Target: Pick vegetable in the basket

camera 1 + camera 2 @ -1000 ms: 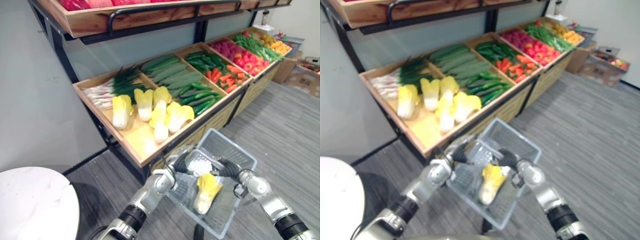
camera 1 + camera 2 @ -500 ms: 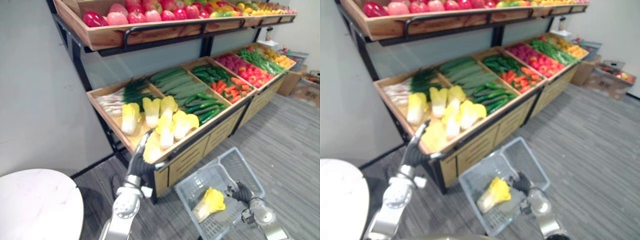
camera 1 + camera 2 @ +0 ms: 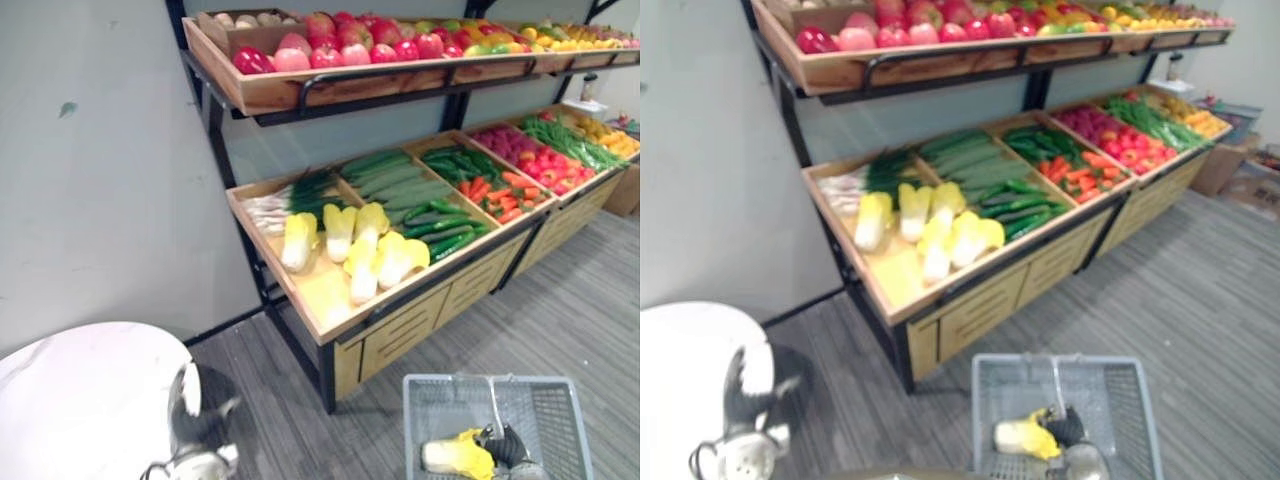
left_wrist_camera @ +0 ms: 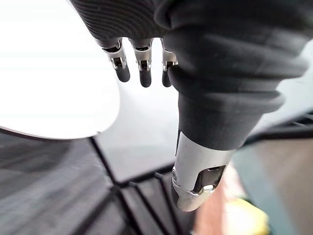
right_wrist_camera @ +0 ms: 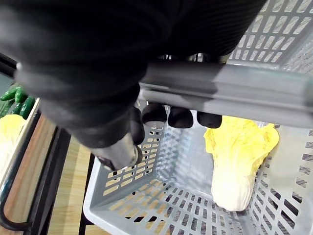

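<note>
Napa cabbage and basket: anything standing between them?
Nothing visible. The napa cabbage already lies inside the grey basket, whose handle the right hand grips. The left hand hangs open beside the white table.

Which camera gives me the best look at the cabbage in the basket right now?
The right wrist view: the whole cabbage lies on the basket floor, below the handle the right hand grips. Both eye views catch it small at their bottom edge, leafy end beside that hand.
</note>
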Available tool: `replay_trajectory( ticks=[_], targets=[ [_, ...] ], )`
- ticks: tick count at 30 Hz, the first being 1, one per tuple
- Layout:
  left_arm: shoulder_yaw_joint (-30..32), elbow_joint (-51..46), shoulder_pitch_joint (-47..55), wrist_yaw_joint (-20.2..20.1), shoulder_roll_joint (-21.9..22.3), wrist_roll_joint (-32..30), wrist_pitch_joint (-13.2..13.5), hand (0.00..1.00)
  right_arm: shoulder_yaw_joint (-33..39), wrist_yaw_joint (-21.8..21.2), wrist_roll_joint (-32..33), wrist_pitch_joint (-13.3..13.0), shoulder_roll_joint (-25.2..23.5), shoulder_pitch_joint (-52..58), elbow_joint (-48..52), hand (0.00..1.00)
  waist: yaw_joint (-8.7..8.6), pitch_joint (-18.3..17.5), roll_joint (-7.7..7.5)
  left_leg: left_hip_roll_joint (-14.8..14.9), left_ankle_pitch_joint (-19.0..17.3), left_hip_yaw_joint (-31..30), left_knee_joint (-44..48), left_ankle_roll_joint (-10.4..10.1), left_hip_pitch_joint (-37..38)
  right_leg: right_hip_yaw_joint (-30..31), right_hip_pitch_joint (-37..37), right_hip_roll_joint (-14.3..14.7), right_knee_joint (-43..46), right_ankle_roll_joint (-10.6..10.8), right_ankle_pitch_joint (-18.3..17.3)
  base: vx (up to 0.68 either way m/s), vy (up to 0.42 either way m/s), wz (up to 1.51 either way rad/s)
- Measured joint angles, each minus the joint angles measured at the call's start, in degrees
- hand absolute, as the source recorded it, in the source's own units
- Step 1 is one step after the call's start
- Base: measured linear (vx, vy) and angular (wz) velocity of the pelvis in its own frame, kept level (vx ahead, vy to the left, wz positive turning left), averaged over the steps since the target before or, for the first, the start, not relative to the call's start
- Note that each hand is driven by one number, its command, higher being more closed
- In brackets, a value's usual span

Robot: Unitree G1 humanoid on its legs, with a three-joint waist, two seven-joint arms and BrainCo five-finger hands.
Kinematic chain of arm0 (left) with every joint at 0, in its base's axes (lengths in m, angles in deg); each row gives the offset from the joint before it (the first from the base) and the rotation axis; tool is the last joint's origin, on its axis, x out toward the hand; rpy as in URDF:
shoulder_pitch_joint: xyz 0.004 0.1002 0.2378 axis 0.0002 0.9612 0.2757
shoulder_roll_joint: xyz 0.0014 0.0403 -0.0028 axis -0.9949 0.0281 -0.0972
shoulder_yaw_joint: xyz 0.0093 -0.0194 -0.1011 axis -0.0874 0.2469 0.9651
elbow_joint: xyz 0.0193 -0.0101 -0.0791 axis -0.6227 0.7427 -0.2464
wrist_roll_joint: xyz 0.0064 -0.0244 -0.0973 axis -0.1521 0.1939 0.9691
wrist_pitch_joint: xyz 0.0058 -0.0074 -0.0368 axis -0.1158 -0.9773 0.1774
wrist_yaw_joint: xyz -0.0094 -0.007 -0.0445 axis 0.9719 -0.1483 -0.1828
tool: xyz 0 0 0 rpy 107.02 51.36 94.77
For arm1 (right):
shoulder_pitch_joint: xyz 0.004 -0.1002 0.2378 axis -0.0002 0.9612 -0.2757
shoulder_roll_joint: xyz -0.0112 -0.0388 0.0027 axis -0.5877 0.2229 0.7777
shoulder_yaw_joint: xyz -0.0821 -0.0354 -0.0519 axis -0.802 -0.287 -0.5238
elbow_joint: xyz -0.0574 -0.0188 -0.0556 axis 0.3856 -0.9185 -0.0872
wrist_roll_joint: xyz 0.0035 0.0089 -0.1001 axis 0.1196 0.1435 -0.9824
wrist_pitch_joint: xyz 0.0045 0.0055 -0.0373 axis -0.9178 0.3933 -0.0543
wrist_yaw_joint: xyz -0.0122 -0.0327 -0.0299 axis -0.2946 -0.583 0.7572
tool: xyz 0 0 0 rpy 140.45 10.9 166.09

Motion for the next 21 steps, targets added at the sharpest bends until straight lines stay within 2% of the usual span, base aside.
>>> replay_trajectory(
  ticks=[4,6,9,12,17,21],
  targets=[
    [5.1,15.2,-0.7,-0.1,-0.3,2.7,-4.1,0.0,1.2,0.4,0.0,0.2,-1.8,-0.4,-2.0,1.0,0.1,-0.1,-0.14,-0.5,-0.2,0.1,0.0,0.3,0.2,0.1,0.0,-0.5,0.0,0.1,-0.1,-0.02,0.034,0.01],
    [5.3,22.5,-1.2,-1.3,-0.7,4.4,-5.2,0.0,1.4,0.7,0.0,0.2,-2.0,-1.0,-4.0,1.0,0.1,0.0,-0.03,-0.6,-0.4,0.4,0.0,0.5,1.0,0.7,0.1,-0.5,0.0,0.1,-0.1,0.0,0.023,-0.1],
    [4.8,29.7,-1.9,-3.5,-0.9,3.5,-5.8,0.0,2.7,1.1,0.0,0.2,-2.1,-2.0,-7.1,1.0,0.06,0.1,0.12,-0.6,-0.7,1.7,0.0,0.5,2.0,2.0,0.4,-0.4,0.0,0.1,-0.1,-0.03,0.015,-0.21],
    [4.0,32.3,-2.6,-5.0,-1.2,-0.1,-7.3,0.0,3.3,1.4,0.3,0.2,-2.1,-2.1,-8.7,1.0,-0.05,0.7,0.21,-0.6,-1.0,1.8,0.0,0.5,3.0,2.2,1.3,-0.4,0.0,0.3,-0.3,-0.01,0.003,-0.06],
    [0.2,33.9,-3.7,-5.1,-2.5,-4.5,-7.5,0.0,3.2,2.5,0.6,0.0,-2.2,-2.5,-11.3,1.0,-0.16,0.8,0.36,-0.7,-1.4,3.2,0.0,0.5,3.7,3.6,1.2,-0.3,0.0,0.3,-0.3,-0.02,0.002,-0.13],
    [-2.6,34.7,-4.6,-5.0,-3.3,-4.8,-7.1,0.0,3.7,3.5,1.2,0.0,-2.5,-2.6,-13.0,1.0,-0.25,0.8,0.33,-0.8,-1.5,3.2,0.0,0.5,3.9,3.6,1.4,-0.4,0.0,0.3,-0.3,0.0,-0.001,-0.01]
  ],
)
